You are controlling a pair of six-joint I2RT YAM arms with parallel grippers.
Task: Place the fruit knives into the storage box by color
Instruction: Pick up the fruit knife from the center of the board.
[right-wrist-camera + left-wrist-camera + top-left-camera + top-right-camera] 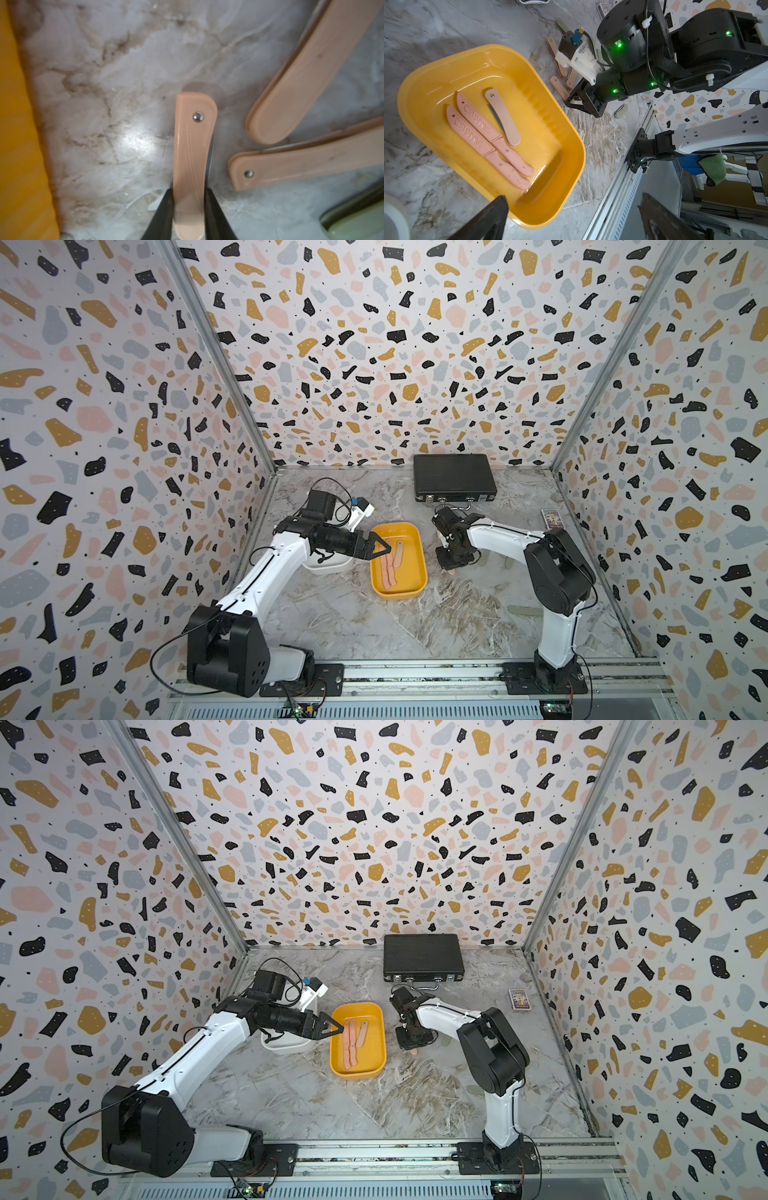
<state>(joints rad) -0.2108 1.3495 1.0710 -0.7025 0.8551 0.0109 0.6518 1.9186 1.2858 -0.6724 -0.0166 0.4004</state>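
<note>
Right gripper [188,209] pinched knife [193,145] on marble [104,93]; clear strip to tub [16,124] wall, 2 knives [301,72] crowded other side. Left gripper [381,549] gaped wide over tub rim.

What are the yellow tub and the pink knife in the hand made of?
The yellow tub: probably plastic, smooth and glossy; light glints off its moulded walls. The pink knife in the right hand: likely plastic case, duller sheen, fine moulded lines; shiny metal rivet; thin grey blade edge, maybe metal.

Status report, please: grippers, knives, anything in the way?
Left gripper open over yellow tub. Right gripper jaws closed on pink knife. Two pink knives close beside it.
</note>
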